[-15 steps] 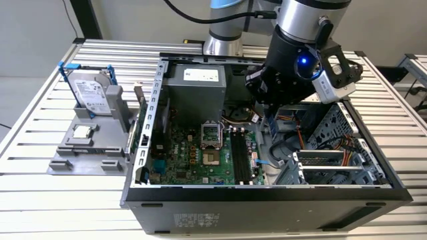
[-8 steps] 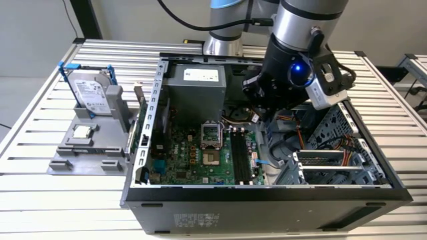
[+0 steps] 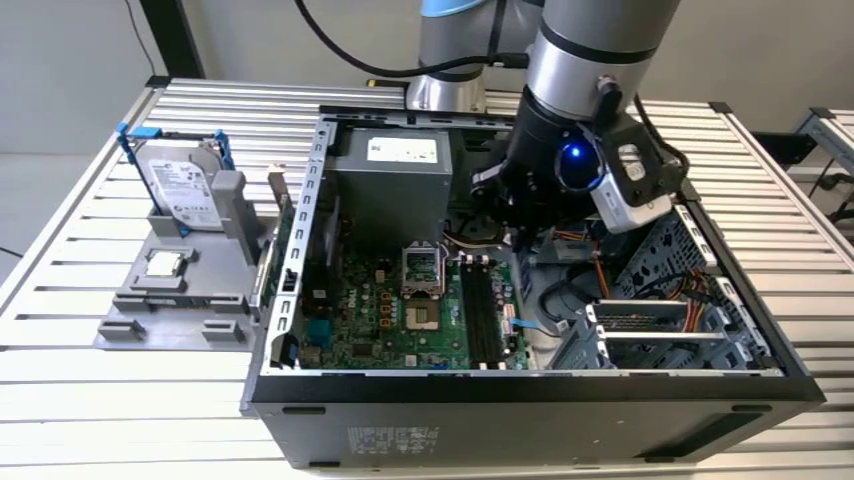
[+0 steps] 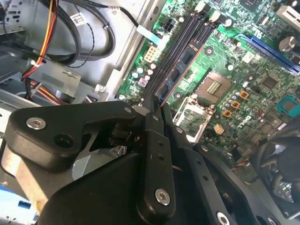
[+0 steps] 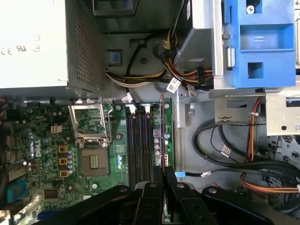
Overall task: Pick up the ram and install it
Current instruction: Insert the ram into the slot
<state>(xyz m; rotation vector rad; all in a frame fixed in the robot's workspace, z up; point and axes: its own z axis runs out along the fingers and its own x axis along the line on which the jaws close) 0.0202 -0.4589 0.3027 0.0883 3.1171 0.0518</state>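
Where the table (image 3: 54,420) runs farthest from the end effector (image 5: 163,177), on the exterior view's left: a grey stand (image 3: 160,320) sits beside the case.
Hard drive (image 3: 180,185): upright at the back of that stand in a blue bracket (image 3: 130,150), well apart from the end effector.
Processor chip (image 3: 166,263): small, square and silver, lying flat on the stand in front of the drive.
Computer case (image 3: 534,420): black, lying on the table with its open side up (the end effector reaches down inside it).
Power supply (image 3: 387,165): grey box at the back of the case, near the end effector on the exterior view's left.
Motherboard (image 3: 387,320): green, on the case floor, with the open processor socket (image 3: 423,285) beside the slots.
Memory slots (image 3: 487,315): black parallel rows just below the end effector.
End effector: black fingers (image 5: 151,197) pressed together, pinching the ram.
Ram (image 4: 177,75): a thin green-blue stick with black chips, held edge-on near its middle and reaching out from the fingertips along the slots, over them (which slot it lines up with I cannot tell).
Arm (image 3: 587,60): silver, coming down from above the case to the end effector.
Drive cage (image 3: 654,330): grey metal, with cables (image 3: 574,300) coiled beside it, on the exterior view's right of the end effector.
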